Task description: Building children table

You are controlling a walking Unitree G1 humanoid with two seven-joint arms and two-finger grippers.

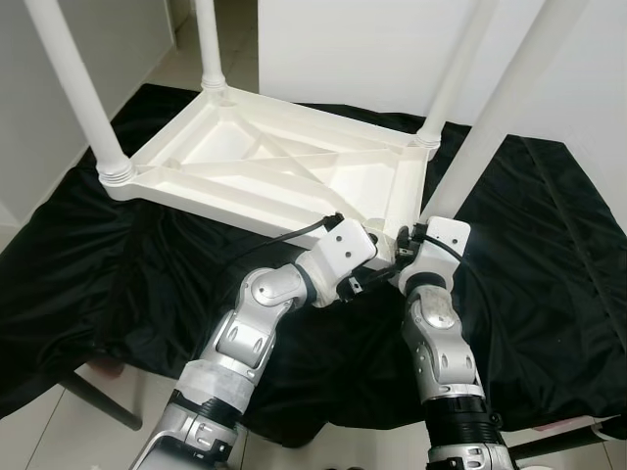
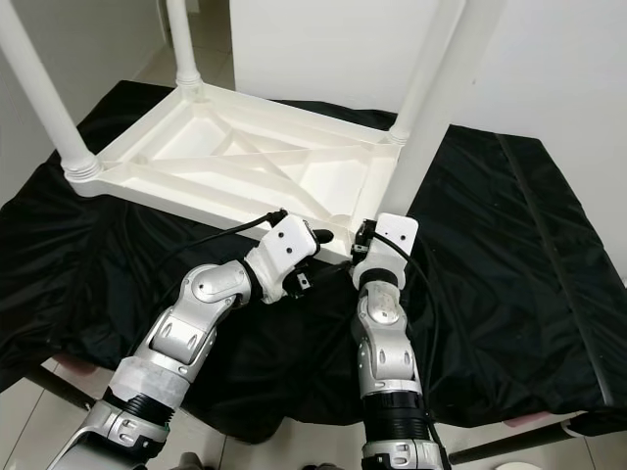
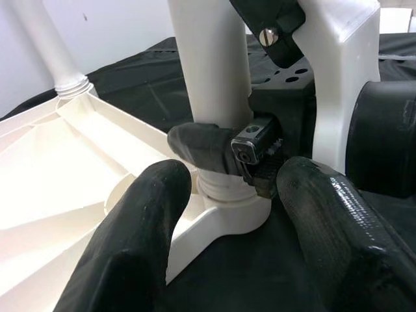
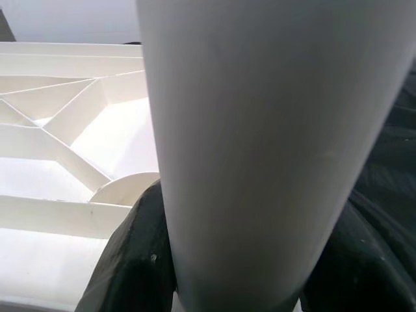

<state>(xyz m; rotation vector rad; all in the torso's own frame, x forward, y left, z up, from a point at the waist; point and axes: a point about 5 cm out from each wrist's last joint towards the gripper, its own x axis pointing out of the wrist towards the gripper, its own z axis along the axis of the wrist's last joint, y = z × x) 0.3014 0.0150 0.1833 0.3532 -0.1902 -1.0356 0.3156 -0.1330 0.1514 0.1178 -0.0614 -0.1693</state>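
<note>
We see bright, even indoor light, soft shadows on the black cloth [image 1: 549, 255], sharp head views, blurred close-up table leg [image 4: 260, 143]

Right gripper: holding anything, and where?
Yes: the right gripper is clamped on the near table leg low down, just above its socket in the upturned tabletop.

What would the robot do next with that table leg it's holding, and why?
Probably twist or press the near leg further into its corner socket. The right gripper is shut around the leg just above the socket, and the left gripper hovers open beside it.
</note>
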